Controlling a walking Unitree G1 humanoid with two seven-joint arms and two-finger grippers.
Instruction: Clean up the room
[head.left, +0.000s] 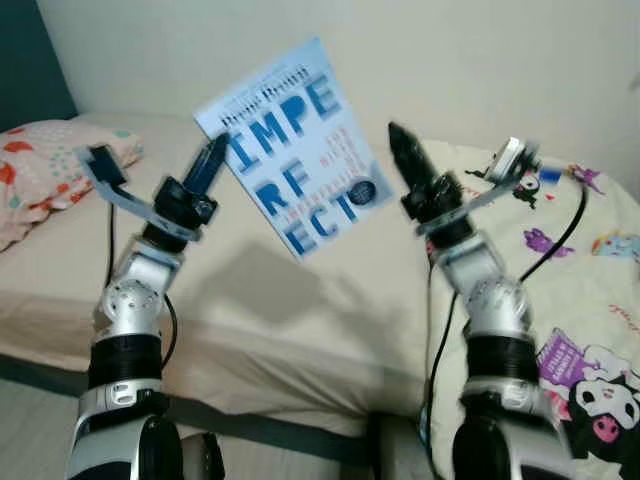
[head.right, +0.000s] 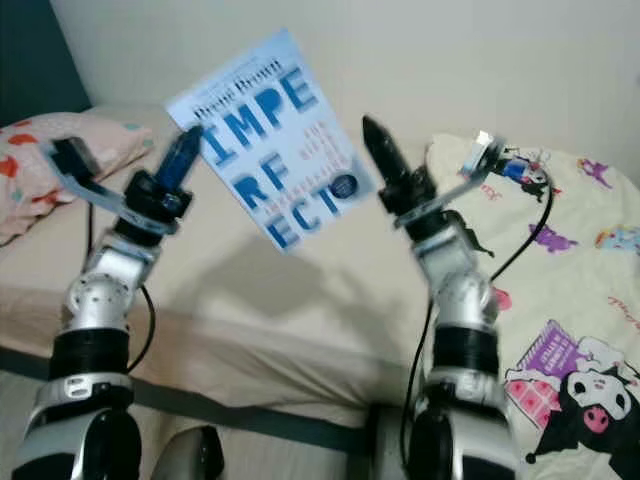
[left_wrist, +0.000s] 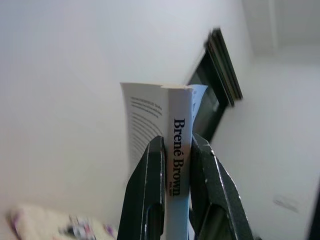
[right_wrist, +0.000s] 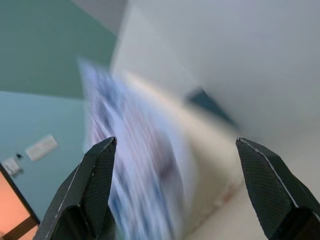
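Observation:
A white paperback book (head.left: 300, 145) with big blue letters is held up in the air above the bed, tilted. My left gripper (head.left: 215, 155) is shut on its spine edge; in the left wrist view the two fingers (left_wrist: 150, 185) clamp the spine of the book (left_wrist: 177, 150), printed with an author's name. My right gripper (head.left: 400, 145) is raised just right of the book, apart from it. In the right wrist view its fingers (right_wrist: 100, 175) stand wide open, with the blurred book (right_wrist: 135, 180) ahead of them.
A bed with a beige sheet (head.left: 300, 300) lies in front. A patterned pillow (head.left: 50, 165) is at its left end, and a cartoon-print blanket (head.left: 590, 330) covers the right side. A pale wall stands behind.

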